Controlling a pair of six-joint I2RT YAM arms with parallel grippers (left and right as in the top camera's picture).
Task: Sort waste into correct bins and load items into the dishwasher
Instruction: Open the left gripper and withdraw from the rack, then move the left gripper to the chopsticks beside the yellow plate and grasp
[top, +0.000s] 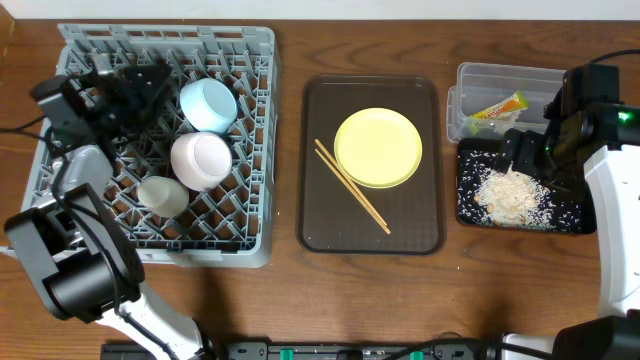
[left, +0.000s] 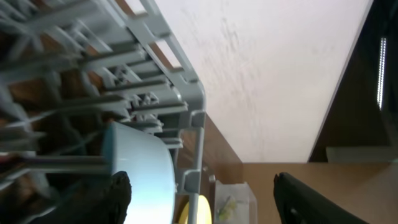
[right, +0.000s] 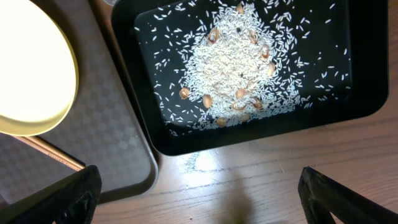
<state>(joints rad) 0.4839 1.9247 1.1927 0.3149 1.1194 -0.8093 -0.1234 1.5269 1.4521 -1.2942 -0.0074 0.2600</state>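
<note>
apparently beside left gripper (left: 200, 190), light blue bowl (left: 142, 167)

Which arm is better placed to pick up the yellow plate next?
Probably the right: the right gripper, open and empty, hovers by the black tray with the yellow plate in its wrist view. The left gripper is farther off, over the dish rack beside the blue bowl.

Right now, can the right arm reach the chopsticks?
Probably yes: the right hand is open and empty, and the chopsticks lie uncovered on the brown tray beside the yellow plate.
</note>
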